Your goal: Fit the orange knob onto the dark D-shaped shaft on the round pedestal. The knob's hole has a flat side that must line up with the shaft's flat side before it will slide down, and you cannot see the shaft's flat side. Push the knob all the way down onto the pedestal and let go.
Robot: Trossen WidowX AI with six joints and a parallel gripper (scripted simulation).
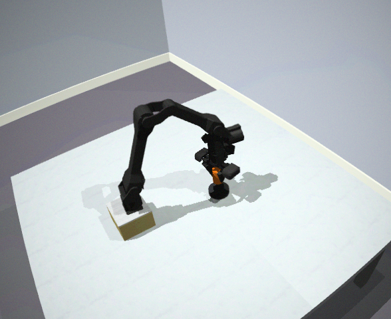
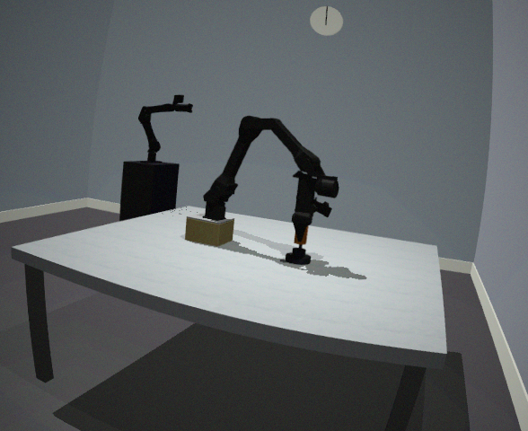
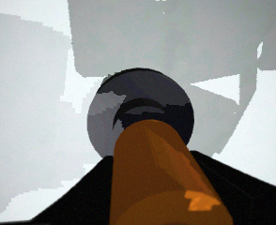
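The orange knob [image 1: 216, 176] [image 2: 303, 235] [image 3: 149, 173] is upright between my fingers. My gripper [image 1: 217, 174] [image 2: 301, 234] [image 3: 150, 160] points down and is shut on it. The dark round pedestal [image 1: 219, 193] [image 2: 297, 259] [image 3: 176, 94] stands on the table directly below. In the exterior view a short piece of the dark shaft [image 2: 300, 246] shows between the knob's lower end and the pedestal. The knob is above the pedestal, with a small gap. The wrist view hides the shaft behind the knob. The knob's hole and both flat sides are hidden, so their alignment cannot be told.
The arm's base stands on a tan block [image 1: 137, 226] [image 2: 208, 231] on the white table [image 1: 195, 260] [image 2: 236, 283]. A second dark arm [image 2: 148, 127] stands on a black stand [image 2: 148, 189] behind the table. Shadows of the arm lie around the pedestal.
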